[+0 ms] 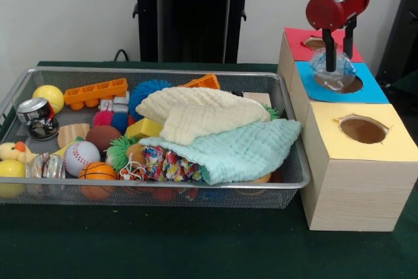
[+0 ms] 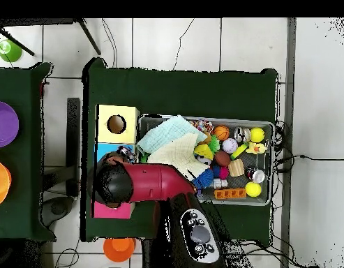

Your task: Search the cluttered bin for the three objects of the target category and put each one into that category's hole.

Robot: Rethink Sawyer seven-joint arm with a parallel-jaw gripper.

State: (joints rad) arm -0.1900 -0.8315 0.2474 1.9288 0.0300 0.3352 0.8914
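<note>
My gripper [image 1: 335,68] hangs over the blue-surround hole [image 1: 351,85] on the pale wooden box and is opening, letting go of a clear rounded plastic cup [image 1: 330,72] just above the hole. In the overhead view the arm's red and black head [image 2: 117,183] covers the blue surround [image 2: 105,151] and hides the cup. The silver wire-mesh bin [image 1: 78,72] sits to the left of the boxes, full of toys and cloths; it also shows in the overhead view [image 2: 266,125]. Another clear plastic container shows among the clutter.
A cream cloth [image 1: 196,112] and a mint cloth [image 1: 241,151] cover the bin's right half. Balls, a rubber duck [image 1: 12,153], an orange block [image 1: 95,91] and a silver can [image 1: 36,112] lie on the left. Red-surround [image 1: 313,42] and yellow-surround [image 1: 362,129] holes flank the blue one.
</note>
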